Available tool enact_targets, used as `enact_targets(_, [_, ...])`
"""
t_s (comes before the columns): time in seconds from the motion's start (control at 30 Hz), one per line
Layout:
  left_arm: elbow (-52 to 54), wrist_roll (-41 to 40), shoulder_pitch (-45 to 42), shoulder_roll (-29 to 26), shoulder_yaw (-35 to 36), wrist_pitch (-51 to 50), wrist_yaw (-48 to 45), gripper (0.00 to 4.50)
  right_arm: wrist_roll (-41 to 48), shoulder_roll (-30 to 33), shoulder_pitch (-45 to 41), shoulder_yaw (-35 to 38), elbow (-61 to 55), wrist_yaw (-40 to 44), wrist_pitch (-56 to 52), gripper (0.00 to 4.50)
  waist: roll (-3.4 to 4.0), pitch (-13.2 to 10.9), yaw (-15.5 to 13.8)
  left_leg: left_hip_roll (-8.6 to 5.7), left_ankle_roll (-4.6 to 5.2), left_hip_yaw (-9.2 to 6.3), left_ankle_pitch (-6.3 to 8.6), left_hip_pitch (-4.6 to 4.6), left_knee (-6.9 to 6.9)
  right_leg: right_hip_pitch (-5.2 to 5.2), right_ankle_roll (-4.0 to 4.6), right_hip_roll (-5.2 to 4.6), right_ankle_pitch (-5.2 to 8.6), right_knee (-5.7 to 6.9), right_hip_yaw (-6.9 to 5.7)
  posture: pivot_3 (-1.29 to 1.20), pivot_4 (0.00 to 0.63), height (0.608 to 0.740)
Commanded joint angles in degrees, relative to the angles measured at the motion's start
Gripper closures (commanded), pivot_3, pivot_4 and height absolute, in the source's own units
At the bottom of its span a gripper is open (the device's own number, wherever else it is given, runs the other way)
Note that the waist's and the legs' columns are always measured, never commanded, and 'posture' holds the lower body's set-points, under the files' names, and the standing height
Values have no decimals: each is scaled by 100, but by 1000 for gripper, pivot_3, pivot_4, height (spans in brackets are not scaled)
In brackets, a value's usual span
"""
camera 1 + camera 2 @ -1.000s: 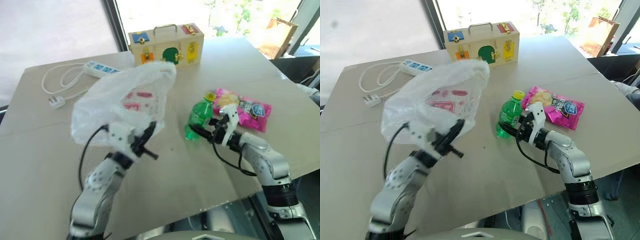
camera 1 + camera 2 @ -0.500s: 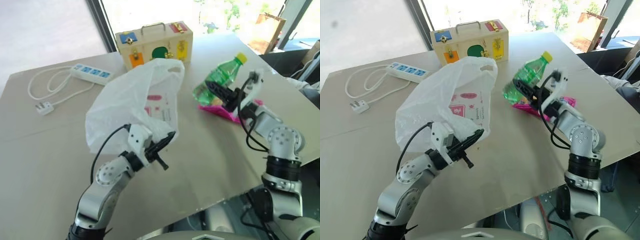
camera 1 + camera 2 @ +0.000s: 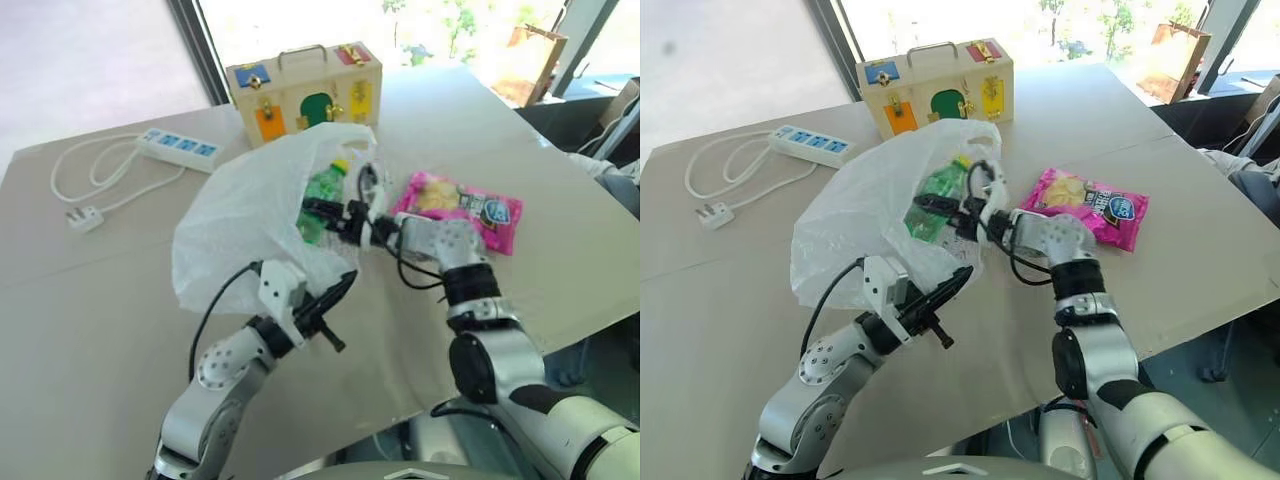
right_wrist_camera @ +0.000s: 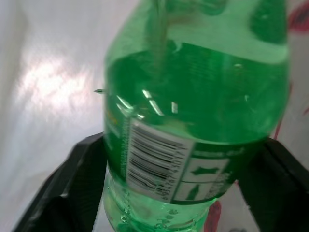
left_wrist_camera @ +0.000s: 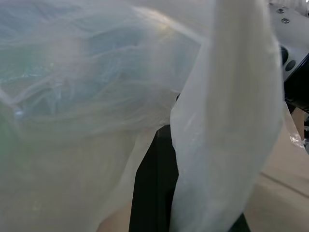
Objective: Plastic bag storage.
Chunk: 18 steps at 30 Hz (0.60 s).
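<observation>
Nearest, the left gripper [image 3: 335, 300] has its fingers pinched tight on the lower edge of the plastic bag [image 3: 245, 225], which it holds up over the table [image 3: 90, 300] with its mouth facing the robot's right. Just beyond, the right gripper [image 3: 930, 215] reaches inside that mouth, its fingers spread wide on either side of a green bottle [image 3: 933, 196], cap tilted up and away. To the right lies a pink snack packet [image 3: 462, 205]. Farther back on the beige table sit a white power strip [image 3: 180, 148] with coiled cord and a wooden box [image 3: 304, 92], windows behind.
</observation>
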<state>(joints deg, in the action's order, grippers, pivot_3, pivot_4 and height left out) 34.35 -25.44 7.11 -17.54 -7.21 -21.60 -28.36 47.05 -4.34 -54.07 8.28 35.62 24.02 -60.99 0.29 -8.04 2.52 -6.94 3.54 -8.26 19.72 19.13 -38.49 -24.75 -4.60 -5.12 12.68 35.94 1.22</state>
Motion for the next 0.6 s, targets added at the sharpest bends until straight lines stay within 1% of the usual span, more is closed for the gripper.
enact_targets(0.03, [236, 29, 81, 91, -19, 158, 123, 4500, -145, 139, -257, -359, -187, 668, -301, 28, 0, 0, 2, -1, 0, 1, 0, 0, -1, 0, 0, -2, 0, 0, -2, 0, 150, 740])
enact_targets(0.1, [239, 43, 128, 146, -32, 190, 175, 4500, -478, 356, -206, -721, -384, 851, -268, 28, 0, 1, 0, -3, 0, 4, 0, 1, -4, 1, 1, -7, -1, 0, -3, 0, 150, 740])
enact_targets(0.13, [220, 59, 147, 167, -44, 217, 186, 4500, -697, 470, -157, -839, -503, 805, -101, 28, 1, 1, -6, -3, 0, 4, 0, 1, -6, 1, 1, -8, -1, 0, -4, 0, 150, 740])
enact_targets(0.23, [173, 55, 208, 231, -62, 261, 208, 4500, -968, 803, -41, -867, -946, 766, 112, 28, 1, 1, -18, -3, 0, 2, 0, 1, -16, 2, 3, -10, -2, 8, -8, 0, 150, 740])
enact_targets(0.33, [174, 63, 230, 240, -73, 267, 208, 4500, -1108, 1186, 140, -1017, -1555, 1099, 263, 28, 0, 1, -21, -4, 0, 1, 0, 4, -22, 2, 4, -12, -3, 11, -8, 0, 150, 740])
enact_targets(0.43, [157, 50, 243, 214, -62, 272, 176, 4500, -1214, 2138, 529, -1153, -2476, 1837, 516, 28, 1, 2, -45, -4, 0, 0, 0, 17, -27, 2, 3, -14, -3, 10, -10, 0, 150, 740])
enact_targets(0.5, [165, 37, 256, 200, -59, 269, 168, 4500, -1190, 2688, 765, -1127, -2901, 2259, 599, 28, 1, 2, -47, -7, 1, -18, 1, 51, -57, -12, 3, -20, -4, 8, -30, 0, 150, 740])
enact_targets(0.57, [170, 14, 256, 188, -48, 256, 163, 4500, -1153, 3307, 1008, -871, -3176, 2720, 867, 28, 1, 2, -55, -14, 1, -19, 1, 67, -72, -19, 2, -31, -5, 10, -33, 0, 150, 740])
enact_targets(0.6, [167, 1, 249, 180, -33, 244, 163, 4500, -1182, 3484, 1064, -498, -3134, 2867, 1451, 28, 1, 2, -59, -15, 1, -18, 1, 67, -72, -18, 2, -40, -5, 10, -33, 0, 150, 740])
